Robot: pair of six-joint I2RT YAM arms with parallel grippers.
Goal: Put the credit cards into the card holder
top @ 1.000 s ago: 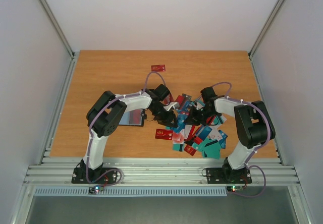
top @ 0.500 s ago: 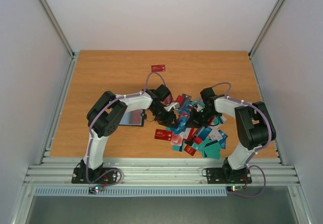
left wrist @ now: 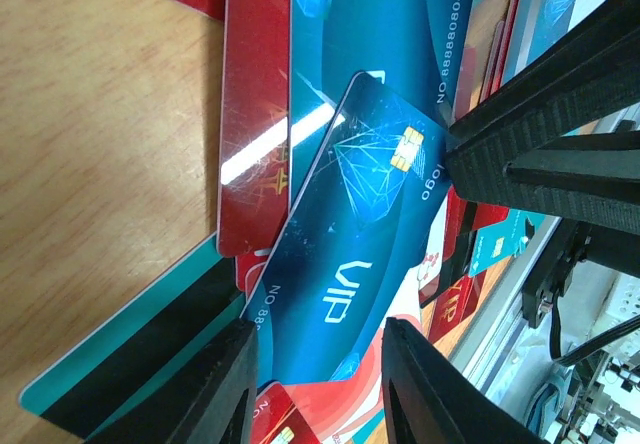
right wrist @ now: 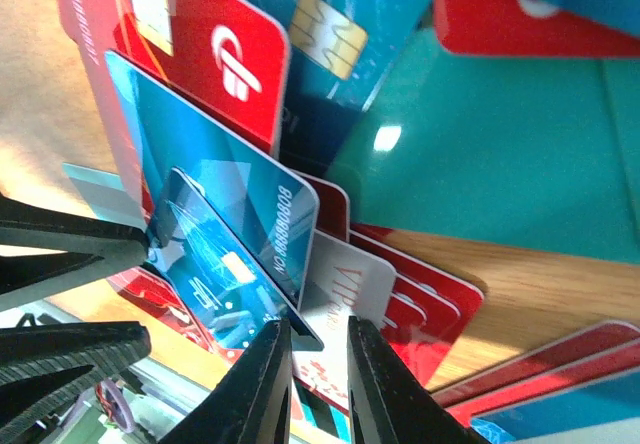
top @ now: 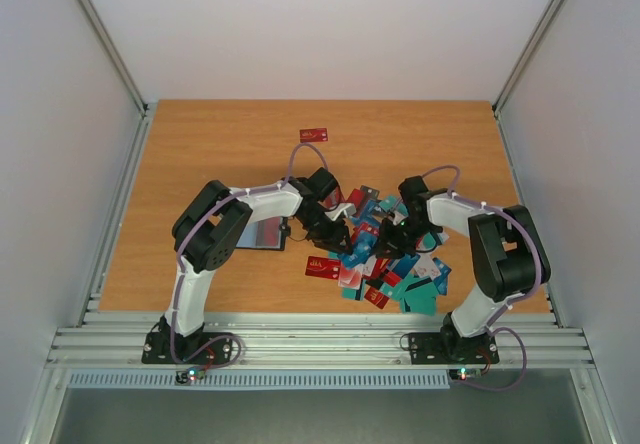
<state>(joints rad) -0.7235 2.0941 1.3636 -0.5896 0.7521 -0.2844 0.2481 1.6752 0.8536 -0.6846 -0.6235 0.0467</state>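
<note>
Left gripper point(left wrist: 320, 332): clamped across blue card point(left wrist: 350, 264). Right gripper point(right wrist: 318, 329): jaws narrowly apart around its corner, grip unclear. Card pile point(top: 400, 272): toward table point(top: 220, 144) near edge. Wallet point(top: 262, 236): left of pile.

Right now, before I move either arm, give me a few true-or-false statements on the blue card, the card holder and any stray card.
1. The blue plastic VIP card sits between the left jaws. True.
2. That card lies loose in the pile of credit cards. False: it is held up over the pile, with the right jaws at its chip end.
3. The black folding card holder lies to the right of the pile. False: it lies to the left of the pile, by the left arm.
4. One red rectangular card lies alone beyond the pile, toward the far edge. True.
</note>
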